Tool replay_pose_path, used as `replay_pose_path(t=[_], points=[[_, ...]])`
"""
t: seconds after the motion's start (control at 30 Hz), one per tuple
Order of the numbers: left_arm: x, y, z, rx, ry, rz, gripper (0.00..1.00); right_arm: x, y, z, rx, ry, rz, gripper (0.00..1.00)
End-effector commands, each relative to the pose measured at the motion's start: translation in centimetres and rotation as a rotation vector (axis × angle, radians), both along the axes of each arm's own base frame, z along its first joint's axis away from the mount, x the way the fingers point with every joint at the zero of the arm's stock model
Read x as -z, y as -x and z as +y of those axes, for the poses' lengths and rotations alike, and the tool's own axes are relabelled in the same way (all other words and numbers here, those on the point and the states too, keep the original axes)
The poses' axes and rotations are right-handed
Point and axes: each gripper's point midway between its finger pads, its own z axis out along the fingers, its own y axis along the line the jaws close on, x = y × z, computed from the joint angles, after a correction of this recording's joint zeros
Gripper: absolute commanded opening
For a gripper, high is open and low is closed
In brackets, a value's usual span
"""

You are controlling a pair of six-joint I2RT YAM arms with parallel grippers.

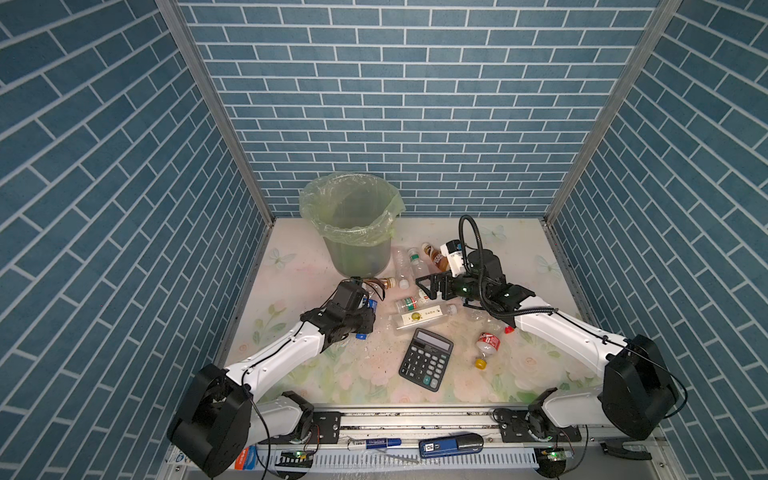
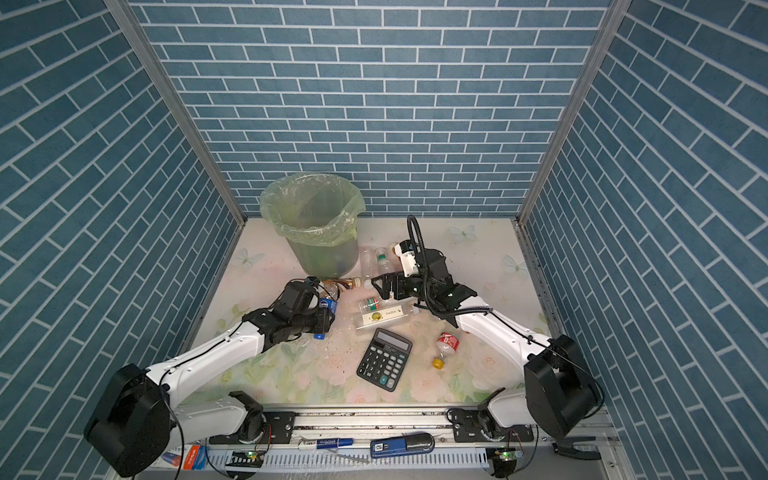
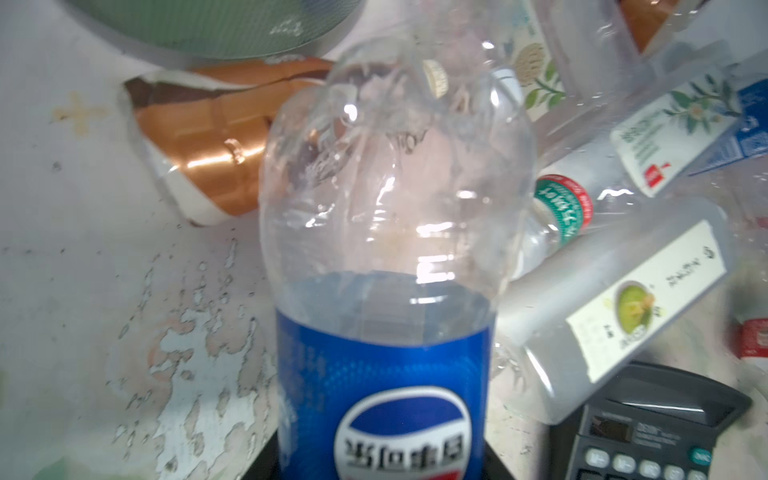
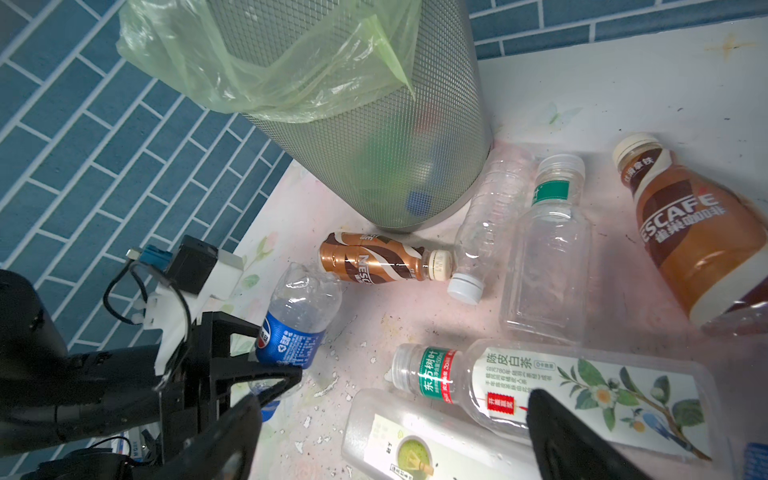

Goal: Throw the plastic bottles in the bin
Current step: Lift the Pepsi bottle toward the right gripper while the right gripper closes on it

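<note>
The bin (image 1: 357,253), grey mesh with a pale green bag, stands at the back left. My left gripper (image 4: 278,353) is shut on a clear bottle with a blue label (image 3: 382,249) that it holds just over the table in front of the bin. My right gripper (image 1: 430,286) hangs open over the middle pile, above a green-labelled clear bottle (image 4: 498,382) and a square matcha-labelled bottle (image 4: 415,440). One brown bottle (image 4: 374,259) lies at the bin's foot and another (image 4: 690,232) further back. Two clear bottles (image 4: 490,224) lie between them. A red-labelled bottle (image 1: 487,345) lies apart at the right.
A black calculator (image 1: 426,359) lies in front of the pile, near the square bottle. Blue brick-patterned walls close in the table on three sides. Pens and small tools (image 1: 451,446) rest on the rail along the front edge.
</note>
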Motion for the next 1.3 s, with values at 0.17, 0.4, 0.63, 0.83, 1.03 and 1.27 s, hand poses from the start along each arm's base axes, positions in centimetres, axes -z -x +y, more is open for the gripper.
replay_pose_path(t=[0.17,0.4,0.63,0.83,1.03,1.27], points=[[-4.4,-1.0,-5.3,0.150,0.071,-0.165,0.52,-1.1,0.1,-0.2,0.009,-0.114,0.076,0.99],[-6.3,-1.8,-7.2,0.180,0.114,-0.216,0.51,-2.2,0.1,-0.7,0.014,-0.178,0.096,0.96],[-7.5,-2.4,-9.8,0.228,0.134,-0.238,0.51,-2.9,0.0,-0.1,-0.002,-0.240,0.112,0.93],[-8.7,-2.7,-12.0,0.261,0.164,-0.269,0.51,-2.9,-0.1,0.2,0.001,-0.267,0.126,0.88],[-9.6,-2.3,-13.7,0.292,0.185,-0.295,0.51,-2.5,-0.4,0.4,0.001,-0.275,0.140,0.84],[-10.5,-1.8,-14.5,0.317,0.207,-0.322,0.51,-1.7,-0.8,0.7,0.007,-0.281,0.159,0.76]])
